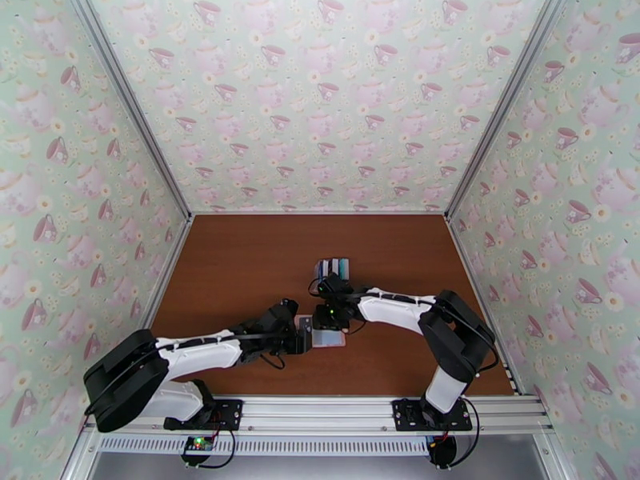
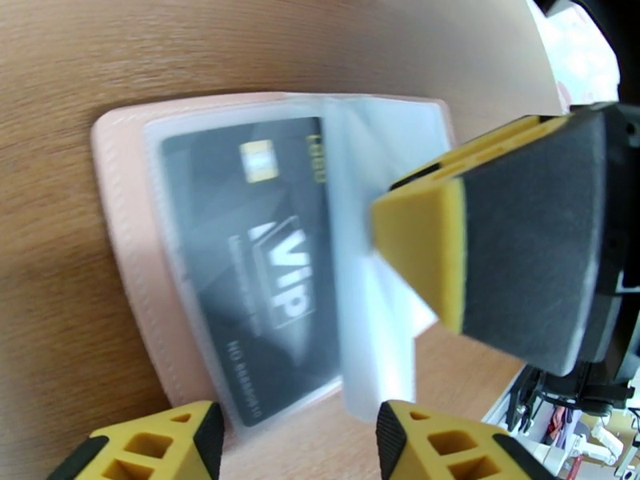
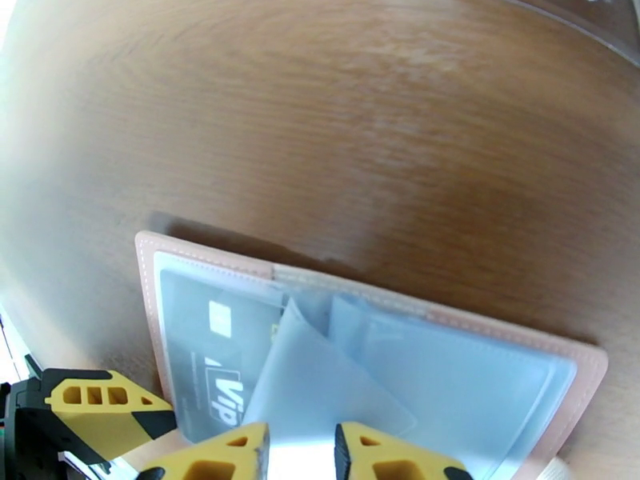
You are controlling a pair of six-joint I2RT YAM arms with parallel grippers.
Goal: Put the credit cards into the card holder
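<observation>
Open dusty-pink folding card holder [image 2: 120, 226] lies flat just ahead of left gripper [image 2: 300, 442], jaws apart, empty. Its clear plastic sleeve leaf [image 3: 320, 378] runs into right gripper [image 3: 302, 454]'s narrow gap; can't tell if clamped.

Teacup-patterned walls [image 1: 320, 98] enclose a brown wooden table [image 1: 240, 266].
</observation>
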